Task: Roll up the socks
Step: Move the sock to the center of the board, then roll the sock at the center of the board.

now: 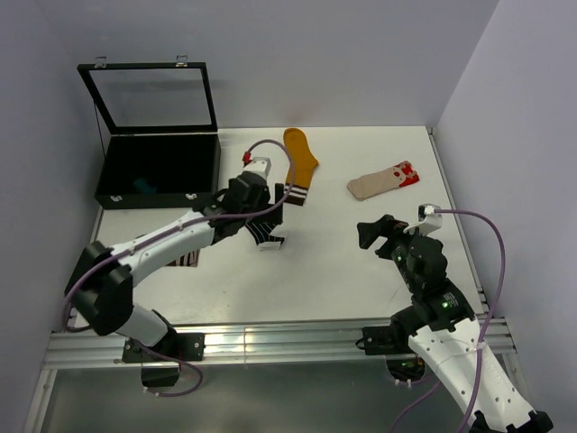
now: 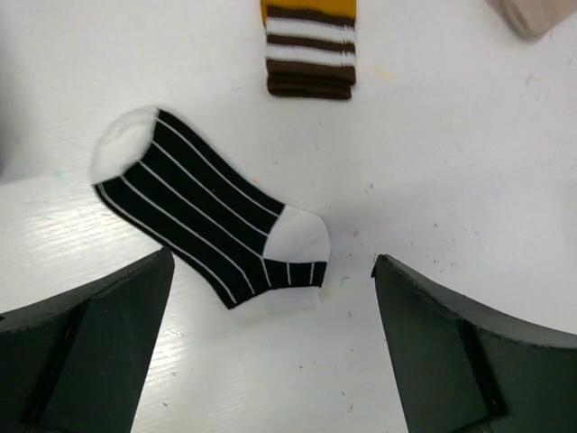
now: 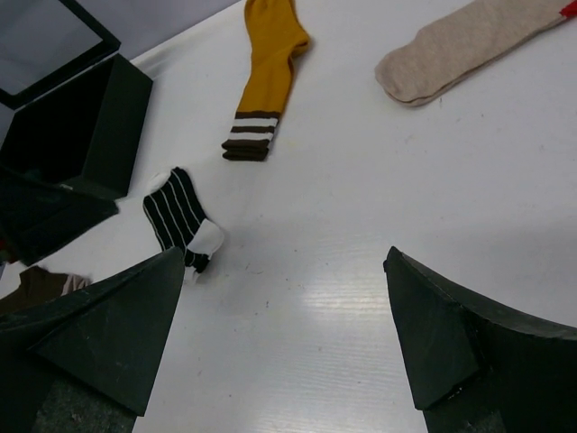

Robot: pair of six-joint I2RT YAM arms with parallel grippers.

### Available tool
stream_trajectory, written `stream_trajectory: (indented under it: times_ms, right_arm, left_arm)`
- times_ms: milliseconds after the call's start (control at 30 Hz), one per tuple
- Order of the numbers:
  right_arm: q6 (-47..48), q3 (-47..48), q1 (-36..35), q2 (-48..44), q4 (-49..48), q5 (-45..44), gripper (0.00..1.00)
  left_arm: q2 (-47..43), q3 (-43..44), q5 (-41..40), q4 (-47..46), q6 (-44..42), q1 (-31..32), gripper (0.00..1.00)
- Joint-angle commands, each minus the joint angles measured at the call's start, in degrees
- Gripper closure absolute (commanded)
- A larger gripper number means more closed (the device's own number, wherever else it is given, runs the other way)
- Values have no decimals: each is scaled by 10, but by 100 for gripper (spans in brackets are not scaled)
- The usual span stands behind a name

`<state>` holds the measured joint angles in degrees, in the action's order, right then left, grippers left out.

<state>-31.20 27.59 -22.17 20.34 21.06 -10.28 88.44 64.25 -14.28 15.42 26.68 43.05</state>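
We record four socks, all unrolled, on the table (image 1: 343, 271).

The short striped sock (image 2: 212, 212) is black with thin white lines and a white toe and heel. It lies flat near the table's middle, set at a slant.

The mustard sock (image 1: 300, 161) lies flat and straight just beyond it, not touching. Its brown-and-white banded cuff faces the striped sock.

The beige sock (image 1: 383, 180) lies flat well to the right, with a red-and-white patch at its far end.

The brown sock (image 3: 41, 281) sits at the left and is mostly hidden, so we cannot tell its pose.
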Motion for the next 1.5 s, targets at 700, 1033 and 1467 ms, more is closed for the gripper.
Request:
stream_trajectory:
  times_ms: [700,1033,1467]
  right_arm:
    - [52,-8,0,103,-152,135,10]
    - [157,187,-135,445,-189,43,15]
    - [242,433,-215,820,-155,58,23]
  left_arm:
    - [-367,-248,-196,-57,62,-14,1]
    - [-406,-214,-317,70,128,-50,0]
    - [-463,-271,-283,14,31,-63,1]
